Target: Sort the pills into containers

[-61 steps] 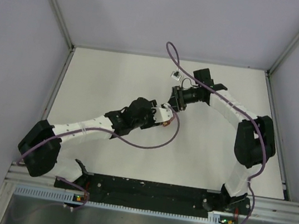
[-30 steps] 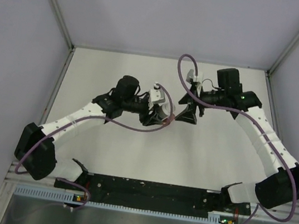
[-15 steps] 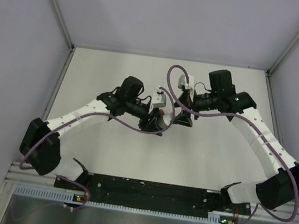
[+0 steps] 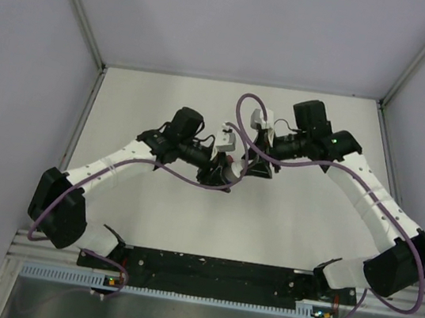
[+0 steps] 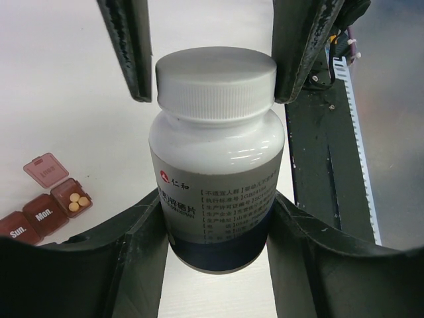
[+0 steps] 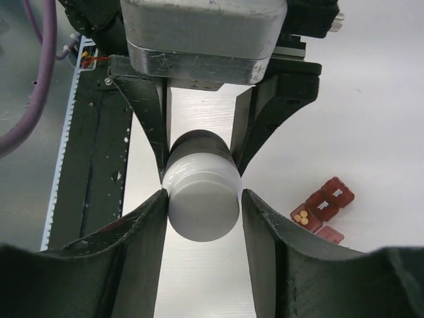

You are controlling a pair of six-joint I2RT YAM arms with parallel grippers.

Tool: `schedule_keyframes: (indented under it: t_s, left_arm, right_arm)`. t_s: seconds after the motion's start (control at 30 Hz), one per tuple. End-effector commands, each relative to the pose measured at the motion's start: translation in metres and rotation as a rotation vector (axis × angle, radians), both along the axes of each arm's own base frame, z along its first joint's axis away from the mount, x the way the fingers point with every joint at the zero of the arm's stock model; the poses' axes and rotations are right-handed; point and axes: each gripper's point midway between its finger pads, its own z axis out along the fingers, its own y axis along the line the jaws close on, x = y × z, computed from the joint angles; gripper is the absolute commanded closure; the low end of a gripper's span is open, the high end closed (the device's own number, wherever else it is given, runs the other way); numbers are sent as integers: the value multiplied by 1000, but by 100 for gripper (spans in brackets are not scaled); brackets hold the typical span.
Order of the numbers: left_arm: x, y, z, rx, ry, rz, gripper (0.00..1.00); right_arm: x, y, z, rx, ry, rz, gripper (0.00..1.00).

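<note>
A white pill bottle (image 5: 216,165) with a white ribbed cap (image 5: 216,79) hangs above the table, my left gripper (image 5: 215,199) shut on its lower body. My right gripper (image 6: 203,195) faces it and straddles the cap (image 6: 202,205). One finger touches the cap, a thin gap shows at the other, so it stands open. In the top view the two grippers meet at mid-table, left gripper (image 4: 222,173) and right gripper (image 4: 246,166). The containers (image 5: 46,212) are a red-brown strip lying on the table. One compartment stands open with yellow pills (image 5: 78,201) inside, the same containers (image 6: 321,202) showing beside my right fingers.
The black base rail (image 5: 324,152) with its white toothed strip runs along the near table edge. Purple cables (image 4: 193,184) loop under both wrists. Grey enclosure walls (image 4: 43,62) close in the white table (image 4: 165,104) at the left, right and back.
My right gripper has slid toward the left one and its jaws are now round the bottle's cap. The left gripper keeps its hold on the bottle.
</note>
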Motion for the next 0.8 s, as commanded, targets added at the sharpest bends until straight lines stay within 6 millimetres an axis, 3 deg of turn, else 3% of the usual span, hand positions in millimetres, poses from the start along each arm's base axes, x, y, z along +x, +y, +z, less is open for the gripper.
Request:
schedule_keyframes:
  t_s: [0.0, 0.4, 0.77]
  left_arm:
    - [5, -7, 22, -55, -57, -23, 100]
    - [31, -5, 22, -34, -138, 114, 100]
    - [55, 4, 17, -9, -232, 250, 100]
  right_arm:
    - [-6, 7, 2, 24, 23, 39, 57]
    - [7, 12, -14, -29, 176, -50, 87]
    - [17, 16, -26, -48, 252, -100, 94]
